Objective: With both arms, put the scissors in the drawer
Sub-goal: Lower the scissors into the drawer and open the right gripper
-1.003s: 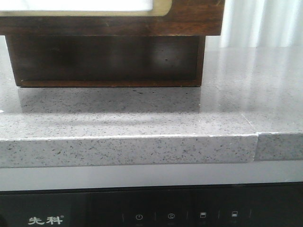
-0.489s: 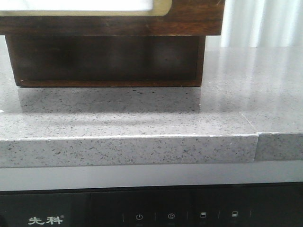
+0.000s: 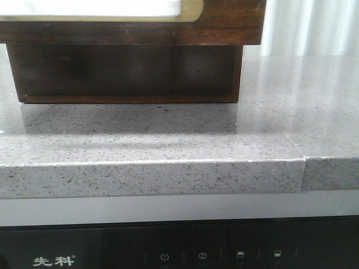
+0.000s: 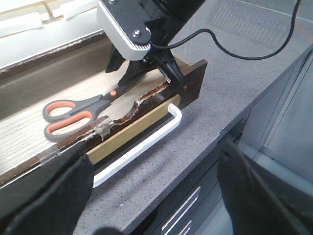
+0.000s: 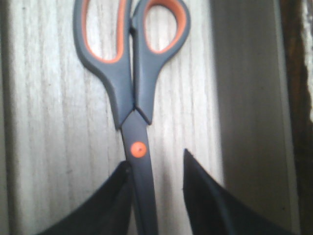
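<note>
Right gripper (image 5: pixel 156 188), jaws parted astride the blades of the scissors (image 4: pixel 78 111), which hide the tips; contact cannot be judged. Scissors lie flat in the open drawer (image 4: pixel 193 81): grey handles, orange-lined loops, orange pivot. Left gripper (image 4: pixel 154 188) open, empty, blurred.

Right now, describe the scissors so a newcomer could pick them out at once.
Find the open dark wooden drawer on the grey speckled countertop. On its pale wood-grain floor lie the scissors, blades under the right gripper. Nothing else in there has dark grey handles with orange-lined loops and an orange pivot dot.
</note>
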You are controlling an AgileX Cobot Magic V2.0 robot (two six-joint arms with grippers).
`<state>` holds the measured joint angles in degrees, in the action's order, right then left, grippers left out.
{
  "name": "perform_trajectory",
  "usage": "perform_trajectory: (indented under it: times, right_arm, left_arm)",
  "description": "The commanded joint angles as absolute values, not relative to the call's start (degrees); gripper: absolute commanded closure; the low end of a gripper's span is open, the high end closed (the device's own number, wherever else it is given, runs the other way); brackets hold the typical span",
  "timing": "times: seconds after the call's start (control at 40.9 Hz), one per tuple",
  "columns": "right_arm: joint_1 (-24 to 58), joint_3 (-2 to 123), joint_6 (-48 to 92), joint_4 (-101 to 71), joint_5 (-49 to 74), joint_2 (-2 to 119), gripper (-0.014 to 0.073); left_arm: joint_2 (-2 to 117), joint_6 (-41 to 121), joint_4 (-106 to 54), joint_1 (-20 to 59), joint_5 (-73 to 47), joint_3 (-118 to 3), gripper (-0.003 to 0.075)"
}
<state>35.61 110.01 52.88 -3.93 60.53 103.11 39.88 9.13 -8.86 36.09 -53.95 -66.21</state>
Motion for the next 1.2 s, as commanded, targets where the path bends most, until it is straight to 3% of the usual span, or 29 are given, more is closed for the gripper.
perform_trajectory:
  times: [0.0,0.44,0.759,1.175]
  right_arm:
    - [35.49,111.6,53.29,-2.32,57.5,100.9,0.0224]
    - [35.49,111.6,44.72,-2.38,57.66,95.38,0.023]
    - [30.47,110.08,14.74,-2.64,61.92,84.89,0.023]
    - [21.9,83.87,7.65,-4.25,56.66,61.98,0.023]
  left_arm:
    - [40.32,8.71,-9.5,36.45,-49.59,-67.99,0.0208]
    - [40.32,8.71,-9.5,36.45,-49.59,-67.99,0.0208]
    - [40.32,8.71,-9.5,36.45,-49.59,-67.99,0.0208]
    - [40.32,8.71,-9.5,36.45,-49.59,-67.99,0.0208]
